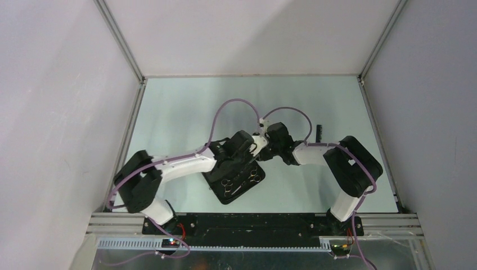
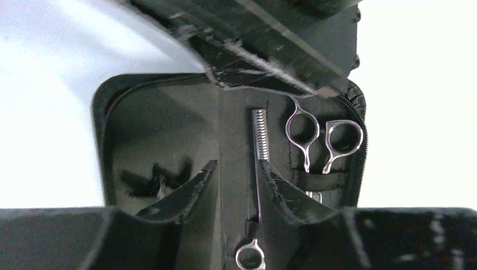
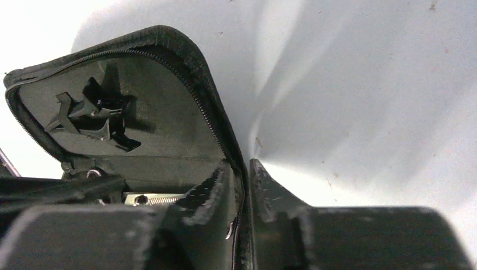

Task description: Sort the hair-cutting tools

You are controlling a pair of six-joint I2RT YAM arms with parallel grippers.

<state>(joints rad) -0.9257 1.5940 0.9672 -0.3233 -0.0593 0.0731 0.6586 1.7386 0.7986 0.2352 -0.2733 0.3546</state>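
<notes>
The black zip case [image 1: 216,183] lies open at the table's near middle. Inside it, one pair of silver scissors [image 2: 323,138] sits under a strap, and silver thinning scissors [image 2: 260,135] lie along the middle. Thin black clips [image 3: 93,115] are on the lid's inner face, and they also show in the left wrist view [image 2: 154,180]. My left gripper [image 2: 237,166] is open over the case, its right finger beside the thinning scissors' blade. My right gripper [image 3: 242,166] is slightly open at the lid's zip edge. A black comb [image 1: 318,133] lies on the table behind my right arm.
The pale table [image 1: 185,112] is walled at the back and both sides, with metal rails [image 1: 128,140] along its edges. Both arms meet over the case, with their purple cables [image 1: 225,109] looping above them.
</notes>
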